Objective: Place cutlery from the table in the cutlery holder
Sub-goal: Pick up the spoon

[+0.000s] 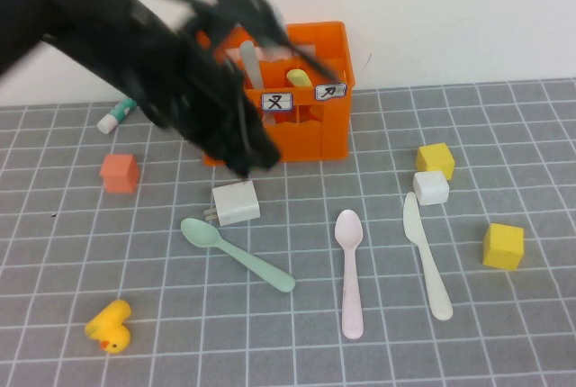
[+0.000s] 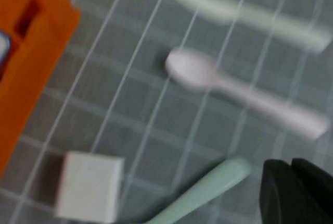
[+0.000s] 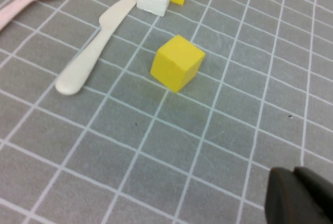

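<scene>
The orange cutlery holder [image 1: 315, 135] stands at the back of the table [image 1: 504, 333], with a grey fork [image 1: 251, 63] and a yellow knife [image 1: 300, 76] standing in it. On the table lie a mint-green spoon [image 1: 236, 254], a pink spoon [image 1: 349, 270] and a cream-white knife [image 1: 426, 256]. My left arm is blurred in front of the holder, its gripper [image 1: 252, 157] shut and empty. In the left wrist view that gripper [image 2: 291, 169] hovers above the green spoon's handle [image 2: 203, 190], near the pink spoon [image 2: 234, 91]. My right gripper [image 3: 291, 174] is shut and empty, off to the side of the cream knife [image 3: 96, 44].
A white block [image 1: 236, 202] sits just below the left gripper. An orange cube [image 1: 119, 173], a glue stick [image 1: 117, 117] and a yellow duck [image 1: 110, 326] lie on the left. Two yellow cubes [image 1: 436, 160] [image 1: 503, 245] and a white cube [image 1: 431, 187] are on the right.
</scene>
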